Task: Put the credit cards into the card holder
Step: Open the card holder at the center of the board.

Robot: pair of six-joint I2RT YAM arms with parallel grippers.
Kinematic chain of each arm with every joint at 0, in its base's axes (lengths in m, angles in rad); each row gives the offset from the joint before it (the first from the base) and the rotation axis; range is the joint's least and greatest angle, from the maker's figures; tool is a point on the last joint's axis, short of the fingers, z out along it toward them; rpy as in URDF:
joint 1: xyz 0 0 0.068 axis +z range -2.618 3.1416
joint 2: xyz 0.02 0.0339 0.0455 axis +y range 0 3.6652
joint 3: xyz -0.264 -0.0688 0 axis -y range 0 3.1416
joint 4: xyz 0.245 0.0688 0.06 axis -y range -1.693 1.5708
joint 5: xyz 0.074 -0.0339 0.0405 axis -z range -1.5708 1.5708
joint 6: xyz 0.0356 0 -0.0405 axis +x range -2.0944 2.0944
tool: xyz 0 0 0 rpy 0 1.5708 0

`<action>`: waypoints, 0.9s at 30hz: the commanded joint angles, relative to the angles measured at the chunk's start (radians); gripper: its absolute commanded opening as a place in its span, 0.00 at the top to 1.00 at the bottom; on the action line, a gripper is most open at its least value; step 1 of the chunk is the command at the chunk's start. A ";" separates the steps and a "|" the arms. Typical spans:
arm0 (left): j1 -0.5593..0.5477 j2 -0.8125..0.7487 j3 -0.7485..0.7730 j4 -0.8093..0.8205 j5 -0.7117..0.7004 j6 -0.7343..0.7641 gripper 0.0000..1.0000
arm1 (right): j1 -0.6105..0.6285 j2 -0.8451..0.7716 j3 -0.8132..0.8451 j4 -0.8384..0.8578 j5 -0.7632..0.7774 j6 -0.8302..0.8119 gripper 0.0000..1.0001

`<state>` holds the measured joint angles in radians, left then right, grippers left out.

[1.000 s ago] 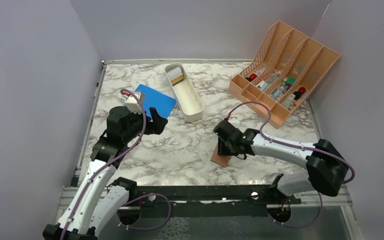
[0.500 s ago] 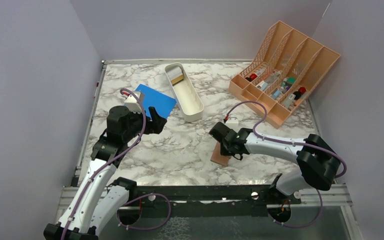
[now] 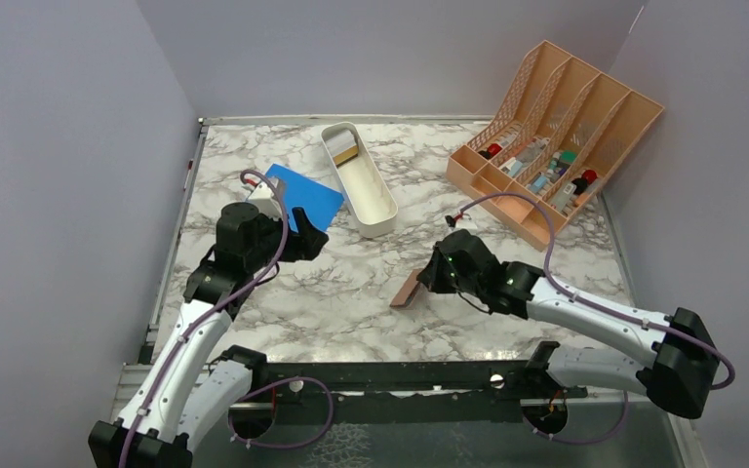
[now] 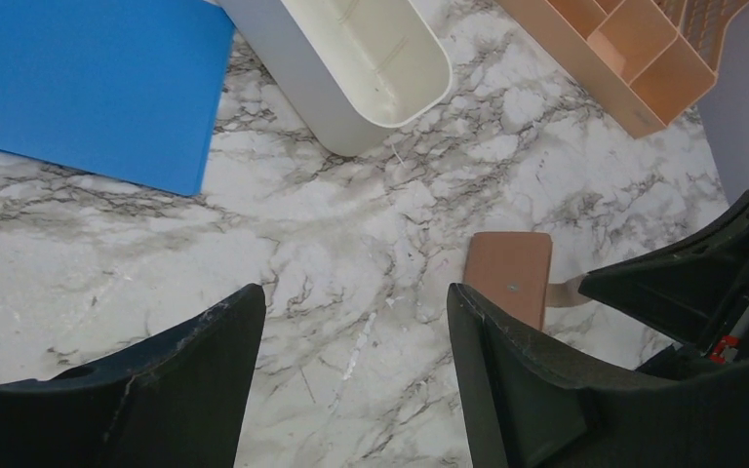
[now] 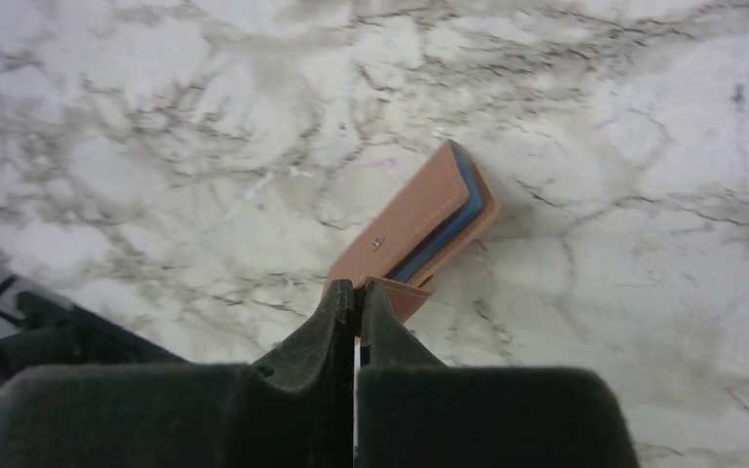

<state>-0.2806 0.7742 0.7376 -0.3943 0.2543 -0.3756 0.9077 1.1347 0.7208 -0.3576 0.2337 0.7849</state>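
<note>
Right gripper (image 5: 356, 292) pinches a flap of the small brown leather-like folding card holder (image 5: 419, 219) jutting beyond its fingertips, left gripper (image 4: 354, 297) gapes empty; judged step: readying the holder, which next needs spreading open.

The light is bright and even, and it comes from above. The table (image 3: 351, 292) looks white, with no strong glare. Shadows are soft. The card holder (image 5: 419, 229) drops only a faint one beside it. My left wrist picture is sharp. My right wrist picture is a bit blurry, and my right fingers (image 5: 332, 322) look dark and fuzzy up close.
</note>
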 commanded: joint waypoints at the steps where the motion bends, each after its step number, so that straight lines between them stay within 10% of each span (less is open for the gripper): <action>1: 0.005 0.056 -0.019 0.024 0.116 -0.082 0.30 | -0.001 -0.042 -0.056 0.215 -0.155 0.032 0.99; 27: -0.057 0.245 -0.152 0.299 0.389 -0.205 0.25 | -0.001 -0.044 -0.105 0.440 -0.298 0.056 0.99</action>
<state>-0.3344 1.0103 0.6071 -0.1757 0.6060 -0.5587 0.9077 1.0439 0.5789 -0.0334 0.0063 0.8448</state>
